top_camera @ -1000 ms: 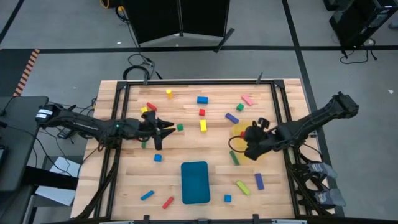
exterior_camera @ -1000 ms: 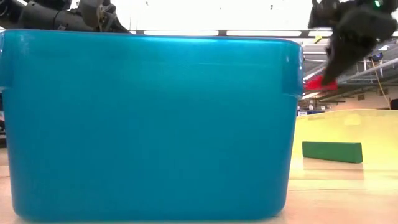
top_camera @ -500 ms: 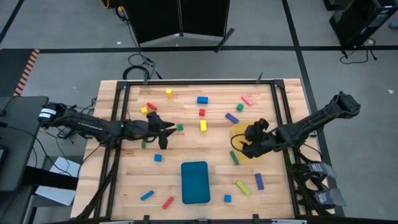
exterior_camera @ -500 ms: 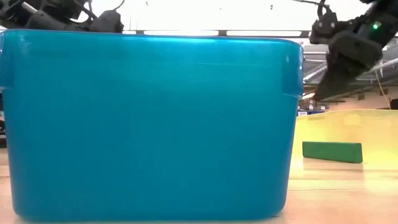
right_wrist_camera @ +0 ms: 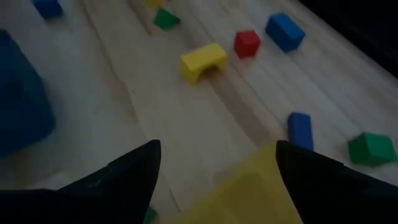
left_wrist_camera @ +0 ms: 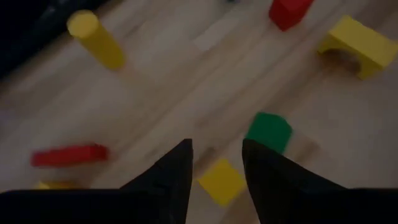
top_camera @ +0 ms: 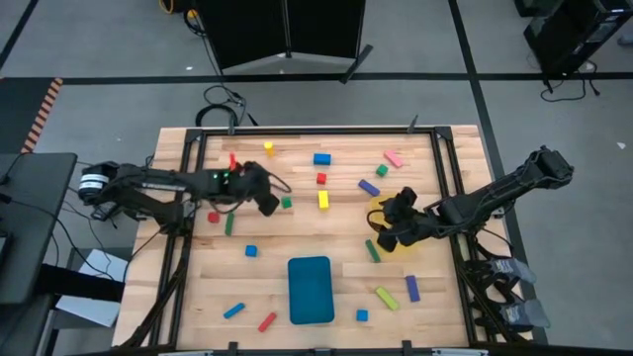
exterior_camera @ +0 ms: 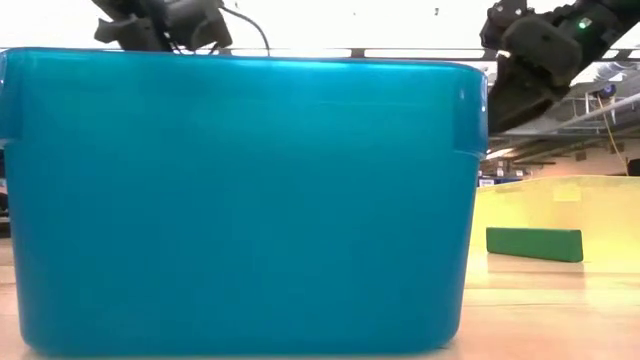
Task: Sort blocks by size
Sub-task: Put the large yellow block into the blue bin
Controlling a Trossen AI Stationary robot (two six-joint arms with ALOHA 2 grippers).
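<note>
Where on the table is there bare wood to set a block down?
Bare wood lies between the blue tray and the yellow arch block, and left of the tray toward the small blue cube. It is crowded along the far edge and around the yellow bin, where the right gripper hovers.

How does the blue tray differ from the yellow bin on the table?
The blue tray is deep blue and opaque; the yellow bin is pale and translucent. The blue tray stands clear of both arms, while the yellow bin is partly covered by the right hand above it. Both stand on the wooden table.
</note>
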